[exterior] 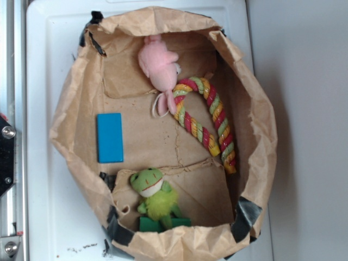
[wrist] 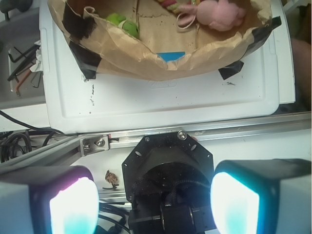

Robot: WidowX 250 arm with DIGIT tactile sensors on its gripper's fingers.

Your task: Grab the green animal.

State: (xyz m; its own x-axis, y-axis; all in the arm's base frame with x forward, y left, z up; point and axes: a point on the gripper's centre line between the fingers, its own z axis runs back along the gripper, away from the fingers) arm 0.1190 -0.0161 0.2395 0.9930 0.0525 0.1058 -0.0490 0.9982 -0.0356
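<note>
The green animal [exterior: 152, 190], a small plush frog with a wide smiling mouth and a fuzzy yellow-green body, lies in the near corner of the open brown paper bag [exterior: 261, 125]. In the wrist view only a green part of the frog [wrist: 122, 22] shows over the bag's rim [wrist: 146, 63]. My gripper [wrist: 153, 202] is open with nothing between the fingers; its lit pads [wrist: 73, 207] stand far apart. It hangs over the robot's black base [wrist: 168, 165], well away from the bag. The exterior view does not show the gripper.
Also in the bag are a pink plush animal [exterior: 157, 65], a striped rope toy [exterior: 209, 117], a blue flat block [exterior: 110, 137] and a dark green block [exterior: 163, 223] under the frog. The bag stands on a white tray [exterior: 49, 190]. A metal rail [wrist: 243, 129] runs between base and tray.
</note>
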